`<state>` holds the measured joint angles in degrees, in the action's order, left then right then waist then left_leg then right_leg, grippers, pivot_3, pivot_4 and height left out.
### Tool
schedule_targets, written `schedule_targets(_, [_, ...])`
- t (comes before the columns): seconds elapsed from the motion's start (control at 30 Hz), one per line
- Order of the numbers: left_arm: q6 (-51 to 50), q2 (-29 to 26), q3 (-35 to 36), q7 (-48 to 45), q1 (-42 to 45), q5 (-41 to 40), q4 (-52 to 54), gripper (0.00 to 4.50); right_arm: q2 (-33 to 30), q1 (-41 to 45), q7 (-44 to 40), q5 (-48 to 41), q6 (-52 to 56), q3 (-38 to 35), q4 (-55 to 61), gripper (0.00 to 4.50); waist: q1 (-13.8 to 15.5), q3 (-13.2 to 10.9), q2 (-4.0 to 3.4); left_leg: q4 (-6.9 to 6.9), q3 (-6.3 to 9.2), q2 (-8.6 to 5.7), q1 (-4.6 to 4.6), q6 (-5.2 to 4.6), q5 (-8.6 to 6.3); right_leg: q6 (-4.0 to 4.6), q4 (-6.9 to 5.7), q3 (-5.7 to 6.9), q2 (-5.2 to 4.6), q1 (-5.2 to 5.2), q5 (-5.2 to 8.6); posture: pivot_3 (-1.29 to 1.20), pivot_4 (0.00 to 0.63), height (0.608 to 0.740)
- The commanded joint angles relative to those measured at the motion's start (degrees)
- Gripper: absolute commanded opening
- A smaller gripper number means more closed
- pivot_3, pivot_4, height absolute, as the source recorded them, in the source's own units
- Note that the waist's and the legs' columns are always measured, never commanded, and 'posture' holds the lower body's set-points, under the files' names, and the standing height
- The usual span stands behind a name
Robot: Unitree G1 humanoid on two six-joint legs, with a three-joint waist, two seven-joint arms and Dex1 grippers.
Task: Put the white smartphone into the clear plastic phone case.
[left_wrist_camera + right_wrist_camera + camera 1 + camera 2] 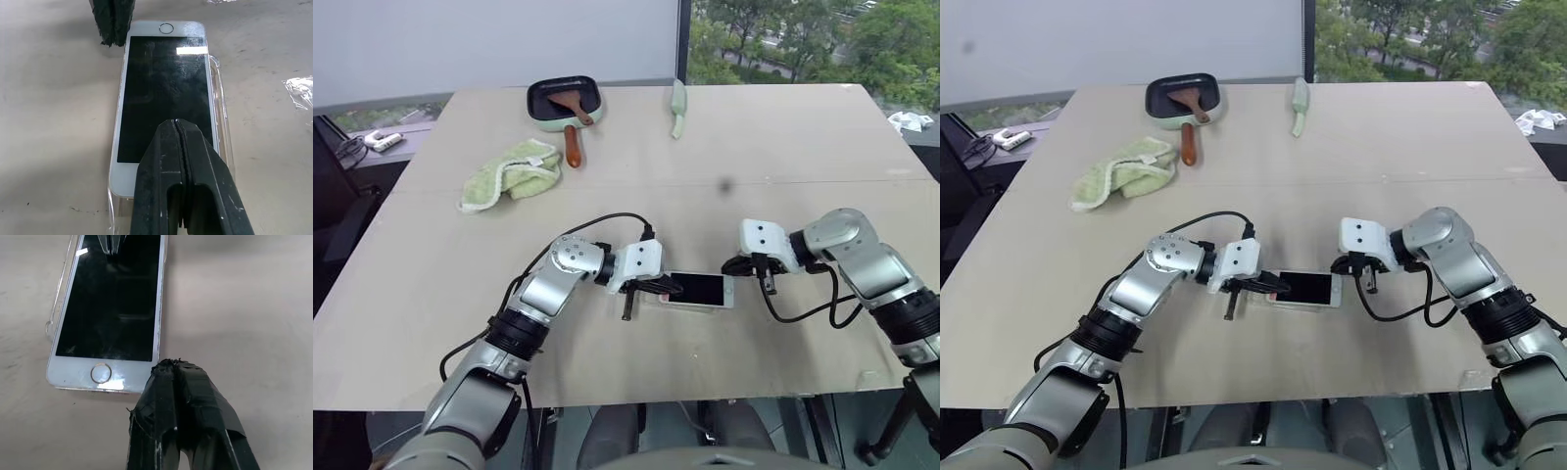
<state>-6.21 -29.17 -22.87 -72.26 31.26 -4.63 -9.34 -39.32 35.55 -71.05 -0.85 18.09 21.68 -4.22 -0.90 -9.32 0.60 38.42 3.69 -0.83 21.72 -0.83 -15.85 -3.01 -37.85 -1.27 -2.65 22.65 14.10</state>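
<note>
With the left gripper (182, 128)'s jaws together pressing on the slim white smartphone (166, 93), which lies askew in the clear plastic phone case (221, 105), and the right gripper (178, 369)'s jaws together beside its home-button end, an uneven push could pop a corner out.

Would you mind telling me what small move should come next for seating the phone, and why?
Probably press the shut left gripper down on the white smartphone. It lies screen-up over the clear plastic phone case, whose rim still shows along one long edge, so it seems not fully seated. The shut right gripper sits by the home-button end and could steady it.
</note>
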Motion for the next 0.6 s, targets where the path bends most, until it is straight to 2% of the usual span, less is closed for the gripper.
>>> schedule_targets(0.03, [-1.66, -0.67, -2.66, 0.28, -1.67, 3.45, -3.17, 0.0, 1.29, 2.2, 2.45, 0.73, -1.86, -1.64, -1.34, 0.04, 0.03, -0.01, -0.01, 0.0, -0.01, 0.0, 0.0, 0.0, 0.0, 0.0, 0.0, -0.01, 0.0, 0.0, 0.0, 0.0, 0.15, 0.74])
schedule_targets(0.27, [-1.25, -0.56, -2.71, 0.39, -1.35, 3.63, -3.62, 0.0, -1.01, -1.5, -4.67, -3.76, 2.35, -0.83, 6.37, 0.04, 0.24, 0.0, -0.01, 0.0, 0.04, -0.01, 0.05, 0.0, 0.0, 0.0, 0.06, 0.03, -0.02, 0.01, 0.0, 0.0, 0.15, 0.74])
schedule_targets(0.5, [-1.29, -0.28, -2.54, 0.98, -1.25, 3.59, -3.87, 0.0, 0.59, 0.61, 4.19, 1.56, -1.0, -1.99, 1.01, 0.04, 0.16, 0.0, 0.0, 0.0, 0.01, -0.01, 0.03, 0.0, 0.0, 0.0, 0.02, 0.01, -0.02, 0.01, 0.0, 0.0, 0.15, 0.74])
schedule_targets(0.6, [-1.23, -0.11, -2.5, 1.37, -1.15, 3.5, -4.05, 0.0, -2.67, -2.17, -2.5, -1.51, 2.29, -0.55, 6.14, 0.04, 0.37, -0.01, -0.02, 0.0, 0.03, -0.02, 0.05, 0.0, 0.0, 0.0, 0.03, 0.02, -0.02, 0.02, 0.0, 0.0, 0.15, 0.74])
